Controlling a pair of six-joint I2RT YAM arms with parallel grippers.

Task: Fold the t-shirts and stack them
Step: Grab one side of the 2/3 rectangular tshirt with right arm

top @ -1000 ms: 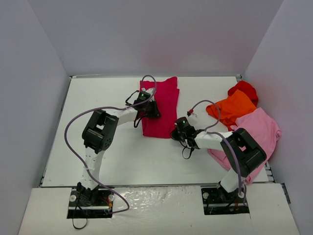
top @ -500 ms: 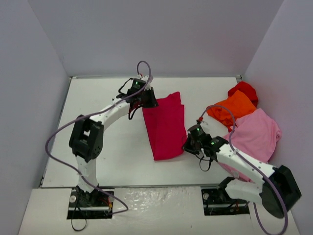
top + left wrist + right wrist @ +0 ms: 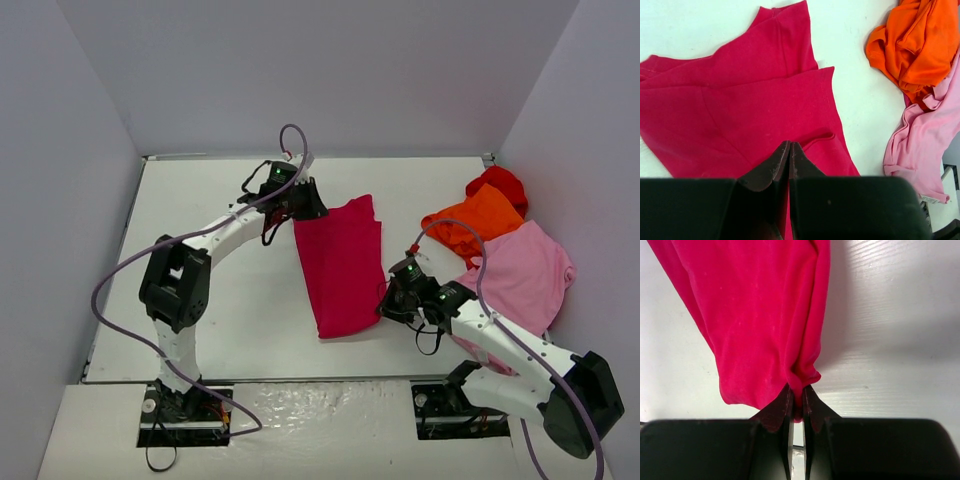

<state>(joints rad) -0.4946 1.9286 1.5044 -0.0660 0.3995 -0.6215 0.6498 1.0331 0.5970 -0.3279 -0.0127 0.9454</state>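
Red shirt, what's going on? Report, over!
Left hand and right hand shut on crimson shirt, spread between them. Orange shirt, pink shirt heaped aside, right.

Robotics lab bench, white table (image 3: 250,315) boxed by plain pale walls (image 3: 320,80), two cabled robot arms (image 3: 225,230)

Crimson-magenta t-shirt (image 3: 340,268), narrow folded strip, taut lengthwise

table (image 3: 220,330): white, flat, pale walls on three sides
crimson shirt (image 3: 340,265): folded to a long strip, mid-table, running far to near; near end looks raised off the top
orange shirt (image 3: 475,222): crumpled, far right
red shirt (image 3: 500,182): bunched, behind orange shirt, touching it
pink shirt (image 3: 525,275): spread at right edge, touching orange shirt
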